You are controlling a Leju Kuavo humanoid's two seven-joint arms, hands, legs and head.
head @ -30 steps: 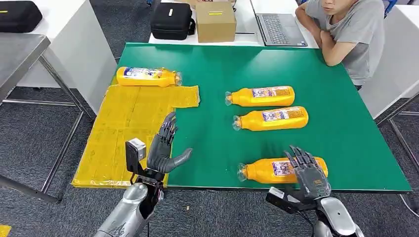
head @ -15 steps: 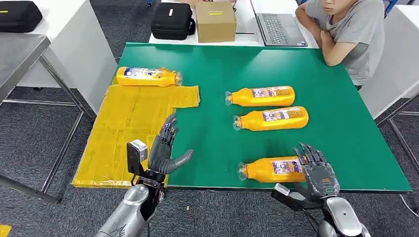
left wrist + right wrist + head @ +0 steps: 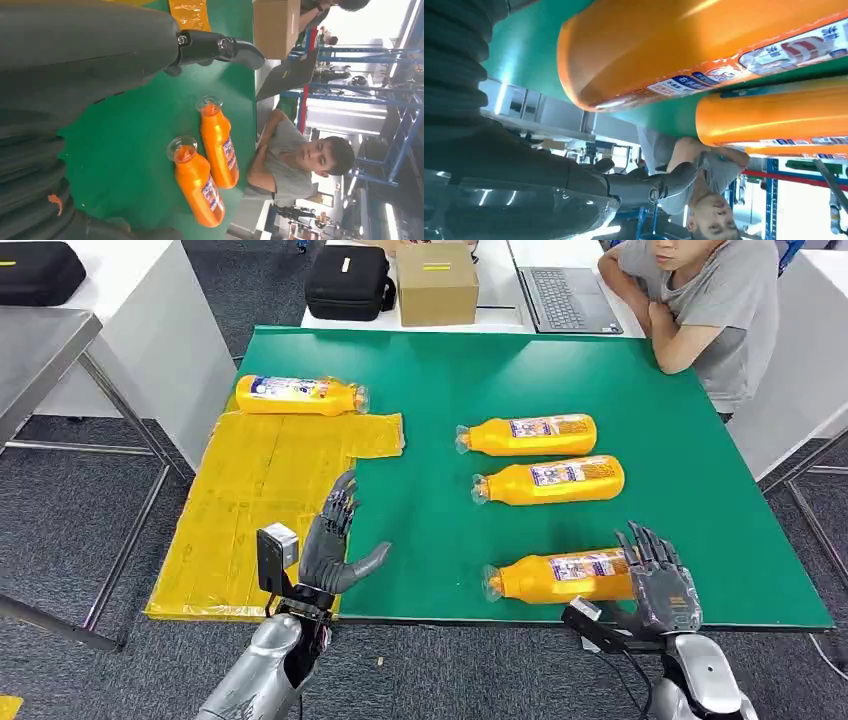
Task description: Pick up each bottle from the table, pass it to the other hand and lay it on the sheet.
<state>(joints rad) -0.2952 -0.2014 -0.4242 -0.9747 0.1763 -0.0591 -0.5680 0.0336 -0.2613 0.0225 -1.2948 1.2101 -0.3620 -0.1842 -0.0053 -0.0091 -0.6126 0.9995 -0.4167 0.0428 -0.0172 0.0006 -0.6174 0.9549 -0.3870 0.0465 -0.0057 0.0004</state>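
Several orange bottles lie on their sides on the green table (image 3: pixel 430 390). One bottle (image 3: pixel 298 395) rests at the far end of the yellow sheet (image 3: pixel 260 480). Two more bottles (image 3: pixel 528 434) (image 3: pixel 550 480) lie mid-table, also seen as two bottles (image 3: pixel 217 142) (image 3: pixel 197 182) in the left wrist view. The nearest bottle (image 3: pixel 560 577) lies by the front edge. My right hand (image 3: pixel 658 585) is at its base end, fingers spread, gripping nothing; that bottle (image 3: pixel 684 45) looms close in the right wrist view. My left hand (image 3: pixel 335 540) stands open and upright at the sheet's near right edge.
A person (image 3: pixel 700 300) sits with folded arms at the table's far right corner. A cardboard box (image 3: pixel 436 285), a black case (image 3: pixel 348 282) and a laptop (image 3: pixel 565 295) stand on the white table behind. The sheet lies on the table's left side.
My right hand has slid to the right along the nearest bottle, from over its label to its base end. The left hand and the bottles have stayed put.
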